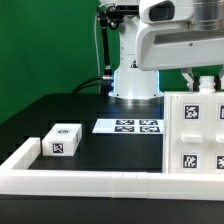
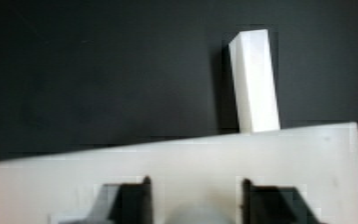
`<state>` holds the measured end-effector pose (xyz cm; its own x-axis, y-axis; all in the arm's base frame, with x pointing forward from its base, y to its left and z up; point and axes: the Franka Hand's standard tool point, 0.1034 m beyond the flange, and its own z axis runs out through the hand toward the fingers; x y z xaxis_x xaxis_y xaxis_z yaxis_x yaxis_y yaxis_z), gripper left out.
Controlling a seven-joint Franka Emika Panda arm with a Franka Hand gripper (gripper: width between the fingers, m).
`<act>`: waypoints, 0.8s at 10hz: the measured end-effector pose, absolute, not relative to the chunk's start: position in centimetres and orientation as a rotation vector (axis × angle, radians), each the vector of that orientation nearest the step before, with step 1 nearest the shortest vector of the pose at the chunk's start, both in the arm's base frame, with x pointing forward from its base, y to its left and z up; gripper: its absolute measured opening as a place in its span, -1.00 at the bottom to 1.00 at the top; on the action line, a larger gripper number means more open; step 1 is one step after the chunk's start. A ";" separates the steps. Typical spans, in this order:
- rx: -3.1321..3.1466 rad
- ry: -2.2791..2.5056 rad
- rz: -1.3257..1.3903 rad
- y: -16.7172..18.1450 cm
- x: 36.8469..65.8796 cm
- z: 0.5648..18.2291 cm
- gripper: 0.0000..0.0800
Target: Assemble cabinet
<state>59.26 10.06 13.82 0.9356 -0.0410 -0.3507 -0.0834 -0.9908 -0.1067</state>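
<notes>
**Gripper poised over the cabinet at the frame's right edge**

The cabinet [image 1: 190, 140] stands at the right of the exterior view, cut off by the frame edge. It is a white block of smaller boxes, with square black-and-white tags facing the camera. In the wrist view its pale surface [image 2: 176, 165] fills much of the picture. The gripper [image 1: 205, 84] hangs just above the cabinet's top, and the arm [image 1: 160, 30] reaches over from the upper middle. In the wrist view the gripper [image 2: 194, 198] shows two dark fingers [image 2: 123, 202] standing well apart, with white cabinet surface between and around them. A narrow white bar [image 2: 252, 80] rises beyond the surface against the black. A loose white box [image 1: 62, 140] with a tag lies at the left. The marker board [image 1: 128, 126] lies flat at centre. A long low rail [image 1: 100, 182] borders the black table [image 1: 60, 112] along the lower frame.
</notes>
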 end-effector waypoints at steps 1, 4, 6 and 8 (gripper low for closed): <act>-2.972 0.096 0.535 10.1 59.3 13.8 0.05; -2.972 0.096 0.535 10.1 59.3 13.8 0.57; -2.972 0.095 0.535 10.1 59.3 13.8 0.61; -2.972 0.096 0.535 10.1 59.3 13.8 0.62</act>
<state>59.26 10.06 13.81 0.9355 -0.0407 -0.3509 -0.0832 -0.9908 -0.1068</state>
